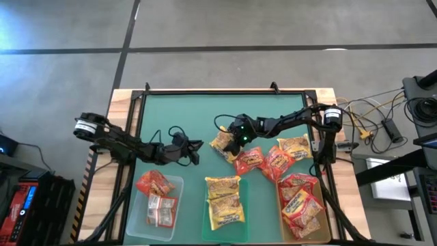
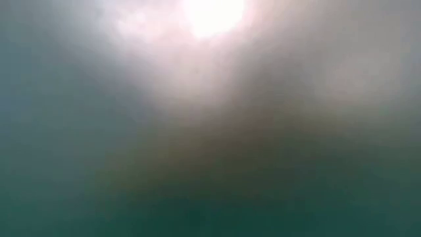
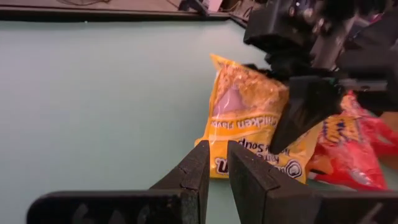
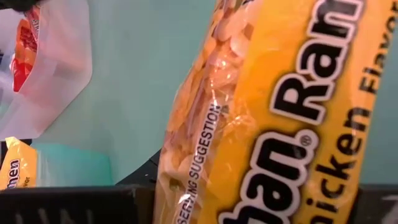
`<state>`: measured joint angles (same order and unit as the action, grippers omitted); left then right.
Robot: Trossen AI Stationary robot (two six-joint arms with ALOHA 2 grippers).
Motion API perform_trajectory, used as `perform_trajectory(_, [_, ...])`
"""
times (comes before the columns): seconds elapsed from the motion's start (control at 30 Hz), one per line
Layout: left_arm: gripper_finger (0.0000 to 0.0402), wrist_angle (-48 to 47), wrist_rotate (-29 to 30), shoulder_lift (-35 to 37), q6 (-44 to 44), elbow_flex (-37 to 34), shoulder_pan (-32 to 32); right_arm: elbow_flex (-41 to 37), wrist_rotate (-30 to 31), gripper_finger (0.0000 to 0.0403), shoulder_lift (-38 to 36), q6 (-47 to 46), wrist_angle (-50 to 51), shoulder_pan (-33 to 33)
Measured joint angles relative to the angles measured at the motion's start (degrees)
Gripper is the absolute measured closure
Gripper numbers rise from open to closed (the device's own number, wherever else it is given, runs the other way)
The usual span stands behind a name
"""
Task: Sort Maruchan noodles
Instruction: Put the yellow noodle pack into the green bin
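Slipping is the risk: the right gripper point(image 1: 229, 140) is clamped on a yellow packet point(image 1: 222, 143) at mid-table, seemingly by one edge, so the crinkly plastic could slide free on the lift. The left gripper point(image 1: 194, 152) waits nearby, fingers together. The left tray point(image 1: 179, 183) holds red-orange packets point(image 1: 154, 184), the middle tray point(image 1: 244, 188) yellow ones, the right tray point(image 1: 280, 198) red ones. More red packets point(image 1: 273, 160) lie loose beside the yellow one.

Three trays point(image 1: 179, 183) line the mat's near edge. The left tray holds two red-orange packets point(image 1: 154, 182), the middle tray point(image 1: 244, 191) two yellow packets point(image 1: 222, 187), the right tray point(image 1: 321, 198) about three red packets point(image 1: 298, 183). Beyond the trays lie two more yellow packets point(image 1: 222, 143) and two red ones.
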<state>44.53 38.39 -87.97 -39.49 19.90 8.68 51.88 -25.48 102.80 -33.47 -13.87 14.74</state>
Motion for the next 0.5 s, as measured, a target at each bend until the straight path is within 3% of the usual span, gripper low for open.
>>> perform_trajectory(0.27, [0.0361, 0.05, 0.21, 5.97, 0.0, -4.13, 0.82, 0.05, -3.47, 0.0282, -2.18, 0.18, -2.1, -0.15])
perform_trajectory(0.5, [0.0361, 0.0, 0.79, 6.65, -0.02, -4.87, 0.91, 0.73, -5.57, 0.0282, -7.28, 1.08, -2.27, -1.55])
